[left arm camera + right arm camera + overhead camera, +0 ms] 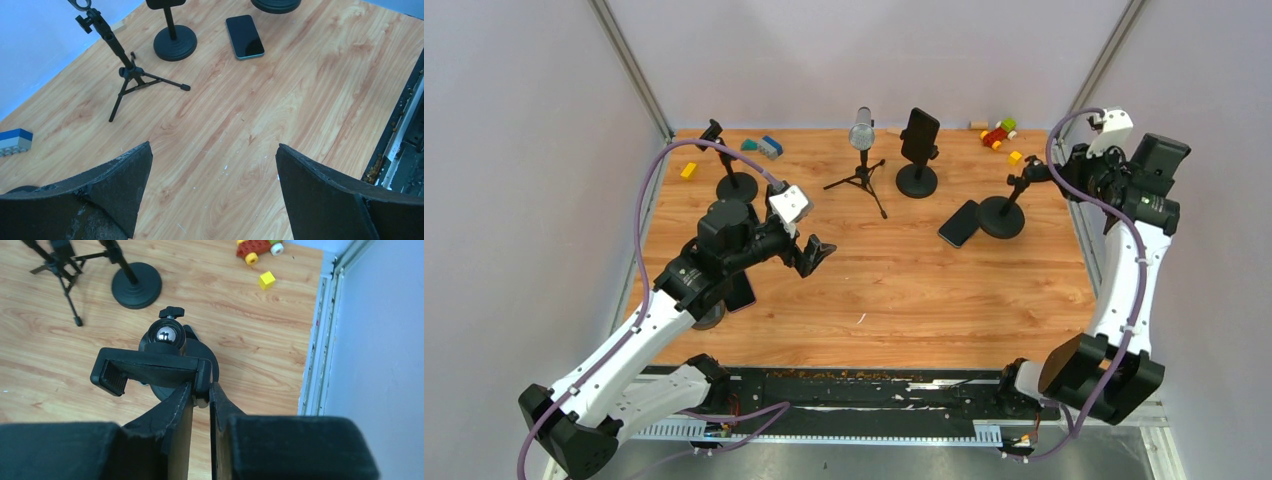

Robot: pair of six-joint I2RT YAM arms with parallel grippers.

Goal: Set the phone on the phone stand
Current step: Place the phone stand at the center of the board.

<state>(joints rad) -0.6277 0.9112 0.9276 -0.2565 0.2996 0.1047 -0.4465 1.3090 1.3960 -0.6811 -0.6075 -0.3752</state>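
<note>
Black right fingers (175,410) pinch nearly closed on the cradle of the black clamp-topped phone stand (150,371); left fingers (120,185) gape wide, empty. The dark slab phone (244,36) lies flat on the wooden tabletop (300,100) just beside the stand's base. Best steady the cradle and grip the phone's long edges.

The left arm stretches forward and inward with the left claw (814,254) spread wide apart, while the right arm rises tall at the right edge, the right claw (201,392) pinched on the phone stand clamp (150,366).
</note>
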